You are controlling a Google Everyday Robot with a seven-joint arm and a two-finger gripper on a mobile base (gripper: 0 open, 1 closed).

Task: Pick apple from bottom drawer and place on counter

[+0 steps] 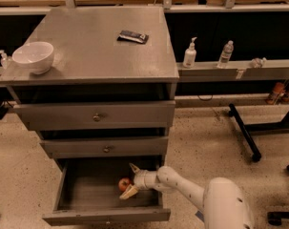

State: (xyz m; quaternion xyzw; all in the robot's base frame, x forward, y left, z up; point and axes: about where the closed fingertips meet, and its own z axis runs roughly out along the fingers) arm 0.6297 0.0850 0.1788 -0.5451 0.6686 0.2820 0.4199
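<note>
Apple bracketed, not yet pinched

In the open bottom drawer [87, 192] the apple [123, 183] sits right of centre, with my gripper [130, 181] spread either side of it. I judge it firm, light and smooth-skinned, so I would clamp across its widest middle.

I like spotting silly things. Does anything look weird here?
Only one thing: an apple lies inside the open bottom drawer, an odd spot for fruit. The gripper is open around it. Nothing looks spilled or broken.
</note>
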